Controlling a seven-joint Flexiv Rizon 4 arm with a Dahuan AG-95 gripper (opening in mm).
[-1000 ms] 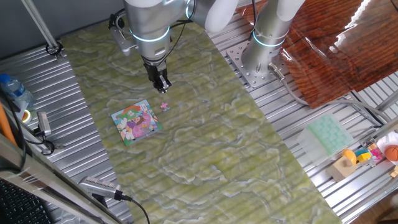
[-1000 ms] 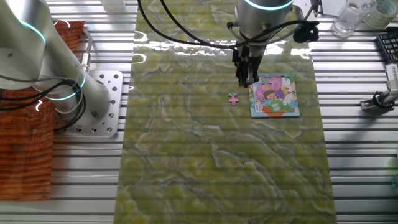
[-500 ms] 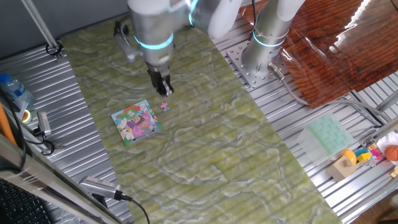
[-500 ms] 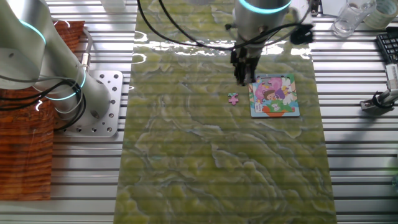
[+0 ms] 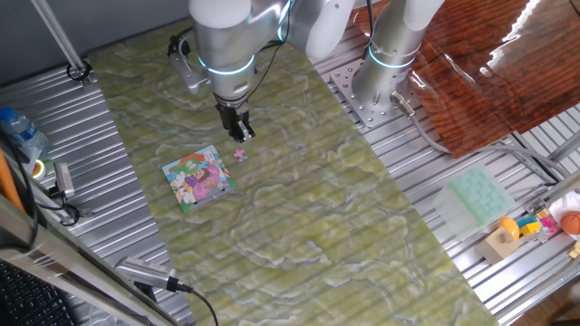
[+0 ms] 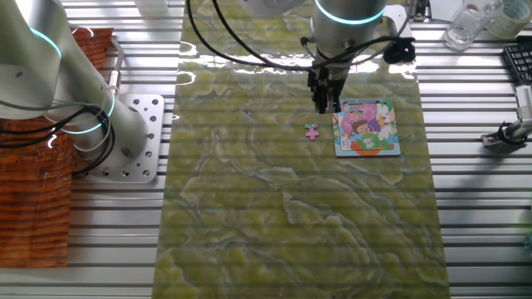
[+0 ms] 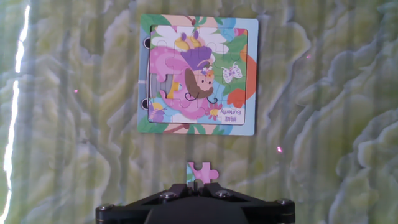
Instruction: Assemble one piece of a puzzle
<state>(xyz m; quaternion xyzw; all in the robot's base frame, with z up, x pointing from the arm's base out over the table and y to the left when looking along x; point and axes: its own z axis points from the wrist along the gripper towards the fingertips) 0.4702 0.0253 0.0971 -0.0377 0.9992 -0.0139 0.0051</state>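
Observation:
The piece (image 5: 239,154) is a tiny pink-and-green jigsaw bit lying loose on the green mat, a short way from the puzzle (image 5: 198,177). The puzzle is a small square cartoon picture with a blue edge, flat on the mat. My gripper (image 5: 240,134) hangs above the mat just beyond the piece, fingers together and holding nothing. In the other fixed view the gripper (image 6: 325,108) is above the gap between the piece (image 6: 312,131) and the puzzle (image 6: 366,127). The hand view shows the piece (image 7: 202,172) right in front of my gripper (image 7: 194,185), with the puzzle (image 7: 198,74) farther ahead, a grey gap on its left side.
A second arm's base (image 5: 385,86) stands on a metal plate beside the mat. A pale green moulded tray (image 5: 480,197) and small toys (image 5: 530,226) lie at the right. A bottle (image 5: 20,131) and tools (image 5: 63,181) sit at the left edge.
The gripper has come down a little toward the mat. The piece and the puzzle have not moved.

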